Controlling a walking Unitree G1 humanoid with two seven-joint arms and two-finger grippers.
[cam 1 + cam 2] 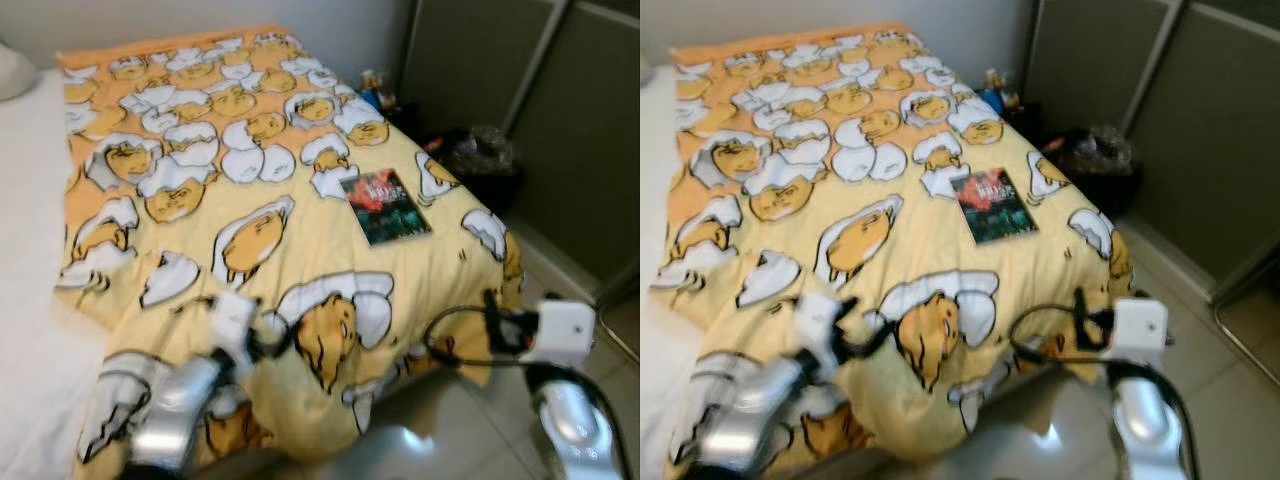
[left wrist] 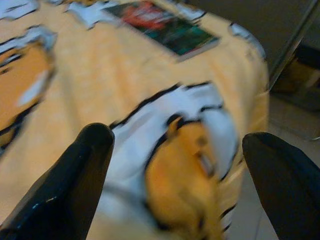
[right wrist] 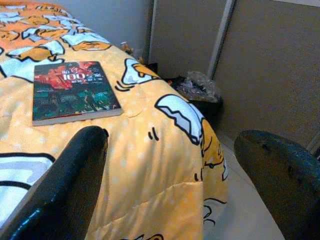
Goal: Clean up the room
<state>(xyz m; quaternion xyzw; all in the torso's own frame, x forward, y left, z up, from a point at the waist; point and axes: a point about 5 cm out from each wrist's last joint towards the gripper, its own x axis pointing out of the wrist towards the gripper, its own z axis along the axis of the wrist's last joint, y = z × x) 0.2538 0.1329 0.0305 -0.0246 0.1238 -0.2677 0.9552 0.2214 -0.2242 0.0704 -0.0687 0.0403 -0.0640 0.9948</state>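
Observation:
A dark book [image 1: 385, 206] with a red and green cover lies flat on the yellow cartoon-print blanket [image 1: 250, 250], near the bed's right side. The same book [image 3: 74, 92] shows in the right wrist view, and blurred [image 2: 165, 27] in the left wrist view. My left gripper [image 2: 180, 165] hovers open over the blanket's near part, short of the book. My right gripper [image 3: 170, 165] is open beside the bed's near right corner, with the book ahead of its fingers. Nothing is between either pair of fingers.
A black bin [image 1: 480, 160] with a clear bag stands on the floor right of the bed. Small bottles [image 1: 378, 92] sit by the wall. Grey sliding closet doors [image 1: 560, 140] run along the right. A white sheet [image 1: 30, 250] covers the bed's left side.

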